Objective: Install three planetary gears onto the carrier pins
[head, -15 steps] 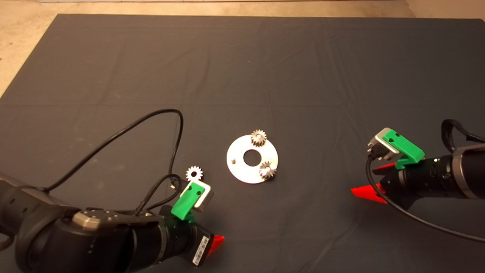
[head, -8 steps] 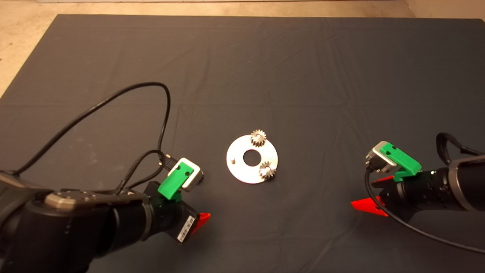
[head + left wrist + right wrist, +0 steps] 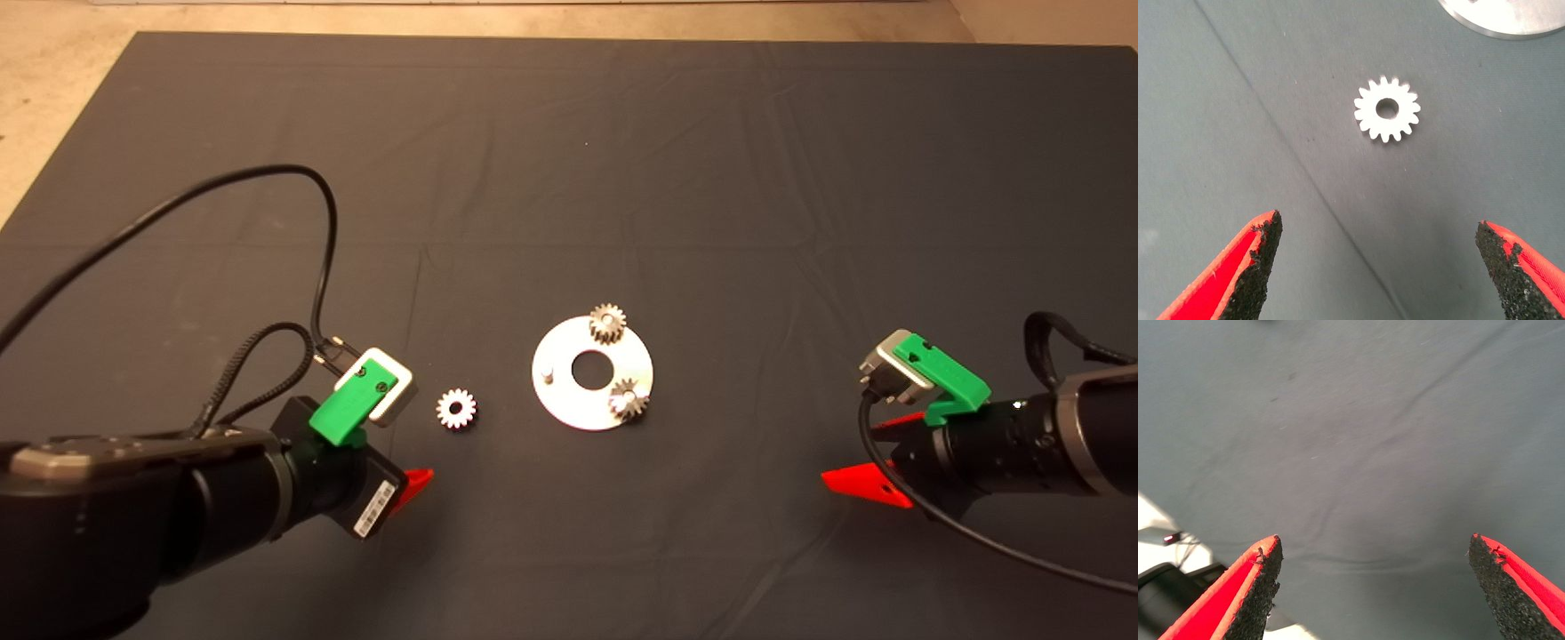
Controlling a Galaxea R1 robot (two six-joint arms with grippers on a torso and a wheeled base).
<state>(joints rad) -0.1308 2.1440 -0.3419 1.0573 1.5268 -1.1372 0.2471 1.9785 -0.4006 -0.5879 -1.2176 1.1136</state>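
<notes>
Small silvery toothed spur gear (image 3: 1387, 109) lying flat on the dark mat (image 3: 569, 160), left of the round silver disc (image 3: 569, 404), 2 of 3 pins filled; left gripper (image 3: 1378, 267), jaws spread, is nearer; right gripper (image 3: 1375, 587), also spread, waits far right

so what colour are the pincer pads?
Black pads on red fingers, clearest in the left wrist view.

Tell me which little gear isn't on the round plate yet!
Find the shiny round plate in the middle of the dark mat. Just left of it, a little gear lies flat on the mat, alone, unlike the two gears sitting on the plate.
</notes>
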